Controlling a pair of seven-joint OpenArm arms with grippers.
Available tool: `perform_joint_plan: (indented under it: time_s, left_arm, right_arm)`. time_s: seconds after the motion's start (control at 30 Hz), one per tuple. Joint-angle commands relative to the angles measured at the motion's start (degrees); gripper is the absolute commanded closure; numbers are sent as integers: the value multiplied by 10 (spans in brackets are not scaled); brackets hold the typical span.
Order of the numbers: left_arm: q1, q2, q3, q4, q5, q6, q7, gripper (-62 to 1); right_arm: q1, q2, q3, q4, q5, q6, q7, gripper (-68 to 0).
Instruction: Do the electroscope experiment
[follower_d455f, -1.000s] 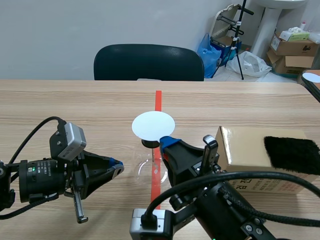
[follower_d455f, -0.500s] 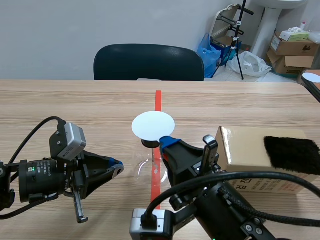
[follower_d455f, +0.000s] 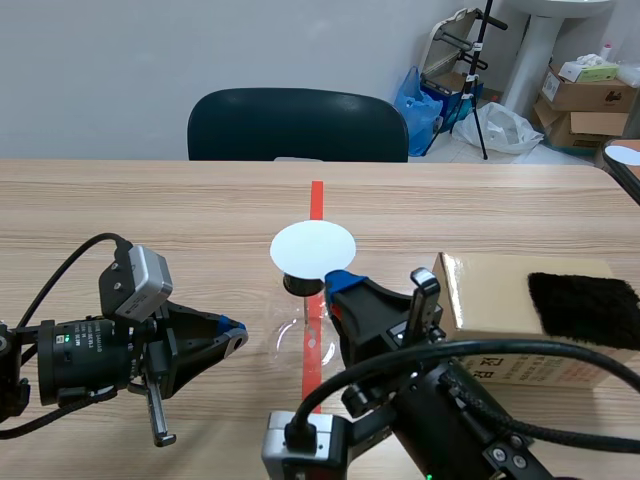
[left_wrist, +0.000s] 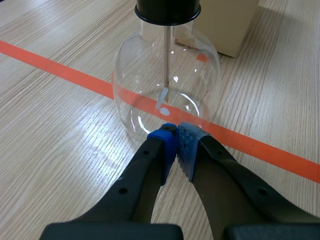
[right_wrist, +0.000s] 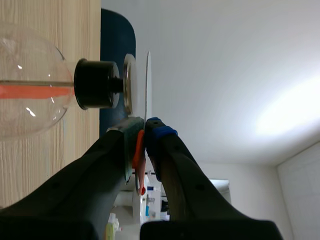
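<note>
Now right gripper (right_wrist: 145, 134) pinches disc (follower_d455f: 312, 248) (white).

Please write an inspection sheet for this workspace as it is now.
Surface: wooden table, orange-red tape line down its middle.
Job's things: glass electroscope upright on the tape; white disc over its black stopper; black fur cloth on the cardboard box.
Clutter: nothing seen.
Grippers: left gripper shut, empty, at the electroscope's base; right gripper shut on the white disc.
Cables: black cable loops on both arms.
Surroundings: dark chair, boxes and bags beyond the table.
</note>
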Motion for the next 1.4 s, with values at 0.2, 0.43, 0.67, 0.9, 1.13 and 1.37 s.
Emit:
perform_joint_plan:
  time_s: [0.2, 0.43, 0.67, 0.9, 1.13, 1.37]
  left_arm:
    - [0, 4, -6, 4, -6, -1, -9, -31]
    - [0, 4, -6, 4, -6, -1, -9, -31]
    - [0, 4, -6, 4, -6, -1, -9, -31]
    - [1, 4, -6, 5, -6, -1, -9, -31]
    - [1, 4, -6, 5, -6, -1, -9, -31]
    - [1, 2, -6, 5, -6, -1, -9, -31]
  right_arm:
    - [7, 0, 2, 7, 0, -8, -72, -9]
    - [7, 0, 2, 7, 0, -8, -171, -9]
    - [7, 0, 2, 7, 0, -8, -254, -9]
    - [7, 0, 2, 7, 0, -8, -308, -9]
    - [7, 0, 2, 7, 0, -8, -337, -9]
    - [7, 0, 2, 7, 0, -8, -339, -9]
